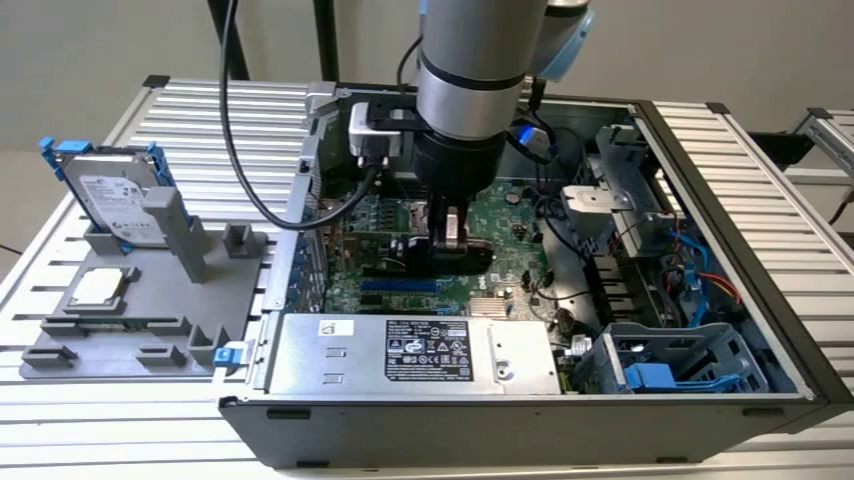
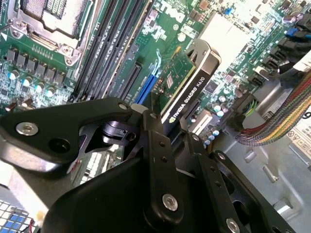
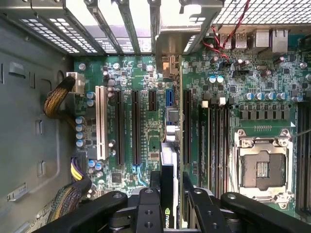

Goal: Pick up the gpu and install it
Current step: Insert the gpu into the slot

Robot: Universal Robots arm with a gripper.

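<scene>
Exterior view: a work table (image 1: 120,440) of ribbed, pale aluminium slats spans the scene, its surface running past both sides of an open computer case (image 1: 747,300). A second slatted surface (image 1: 834,135) stands just beyond the table at the exterior view's right. Behind the table, a plain light-coloured wall (image 1: 94,40) fills the backdrop — smooth and evenly lit. Dark upright posts (image 1: 324,40) rise before that wall near the table's far edge. Illumination is soft and diffuse — shadows on the slats are faint.
</scene>
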